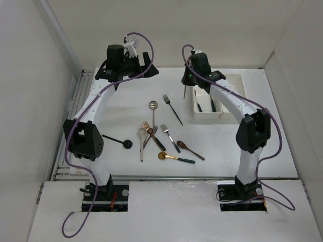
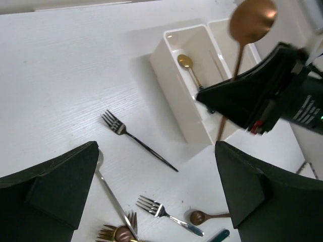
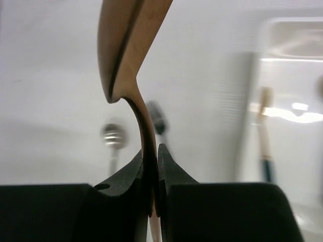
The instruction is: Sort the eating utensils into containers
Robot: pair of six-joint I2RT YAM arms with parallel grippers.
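Observation:
My right gripper [image 1: 188, 76] is shut on the handle of a copper spoon [image 1: 185, 92] and holds it upright in the air just left of the two joined white bins [image 1: 229, 80]. In the right wrist view the spoon [image 3: 132, 55] rises from the closed jaws [image 3: 151, 161]. It also shows in the left wrist view [image 2: 251, 19]. The near bin [image 2: 174, 75] holds a gold spoon [image 2: 185, 61]. My left gripper [image 1: 129, 49] is open and empty, high over the table's far side, its fingers [image 2: 55, 189] wide apart.
Loose utensils lie mid-table: a silver spoon [image 1: 153, 106], a black fork [image 1: 172, 109], a black spoon [image 1: 120, 141], a cream spoon [image 1: 142, 142], a copper fork [image 1: 152, 135], a silver fork [image 1: 170, 137], a brown spoon [image 1: 190, 149], and a gold spoon with a dark handle [image 1: 175, 158].

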